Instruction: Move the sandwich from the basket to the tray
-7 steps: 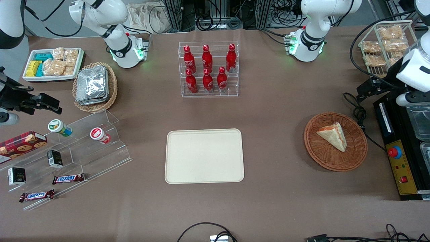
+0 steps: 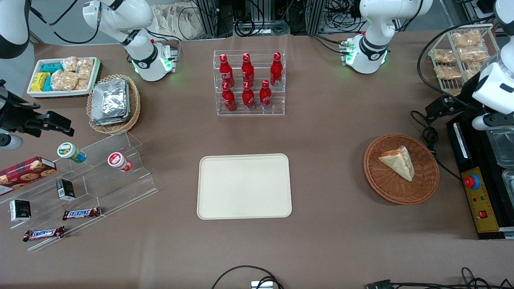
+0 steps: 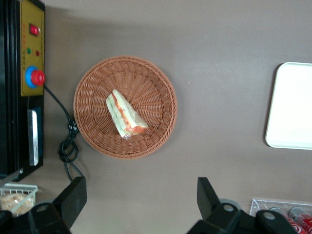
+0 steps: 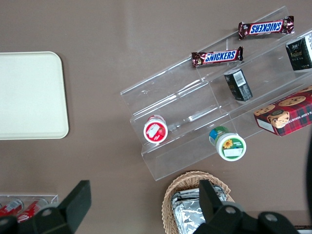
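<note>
The sandwich, a pale wedge with orange and green filling at its edge, lies in the round reddish-brown wicker basket. The cream tray lies bare at the table's middle. My left gripper hangs above the tablecloth beside the basket, a little farther from the front camera than it. It is open, nothing is between its fingers, and it touches neither basket nor sandwich.
A black control box with a red button and a coiled cable lie close beside the basket. A wire rack of bagged snacks stands farther back. A clear rack of red bottles stands farther from the front camera than the tray.
My left arm has shifted only slightly. The sandwich, basket and tray have not moved.
</note>
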### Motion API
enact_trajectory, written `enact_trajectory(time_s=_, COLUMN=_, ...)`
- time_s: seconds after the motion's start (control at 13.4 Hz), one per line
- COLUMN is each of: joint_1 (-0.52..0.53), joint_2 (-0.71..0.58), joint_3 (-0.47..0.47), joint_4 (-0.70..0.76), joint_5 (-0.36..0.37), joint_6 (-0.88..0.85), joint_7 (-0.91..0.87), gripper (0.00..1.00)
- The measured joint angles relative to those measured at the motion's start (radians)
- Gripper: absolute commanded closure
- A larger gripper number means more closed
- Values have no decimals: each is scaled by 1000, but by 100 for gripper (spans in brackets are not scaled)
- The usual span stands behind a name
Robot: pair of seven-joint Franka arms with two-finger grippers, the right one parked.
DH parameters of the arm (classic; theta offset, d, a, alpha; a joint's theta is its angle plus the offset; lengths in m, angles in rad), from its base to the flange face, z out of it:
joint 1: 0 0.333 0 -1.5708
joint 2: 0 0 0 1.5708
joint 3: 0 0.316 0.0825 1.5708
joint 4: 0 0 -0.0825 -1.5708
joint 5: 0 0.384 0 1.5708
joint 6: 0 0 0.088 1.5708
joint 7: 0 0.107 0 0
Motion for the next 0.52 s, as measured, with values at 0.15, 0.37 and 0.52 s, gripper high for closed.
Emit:
enact_trajectory(time_s=0.15, joint_1=2, joint_2=25, joint_3=3, joint_4=-18, joint_5=0, joint_6=8, joint_7=-39, gripper=0)
enact_trajectory(time_s=0.37, joint_1=14, joint_2=42, joint_3=10, joint_4=-108, joint_5=1, joint_6=110, joint_7=-100, gripper=0)
enact_trajectory(time_s=0.52, joint_1=37, joint_2=40, joint_3=12, joint_4=-198, joint_5=1, joint_6=203, joint_7=-140, gripper=0)
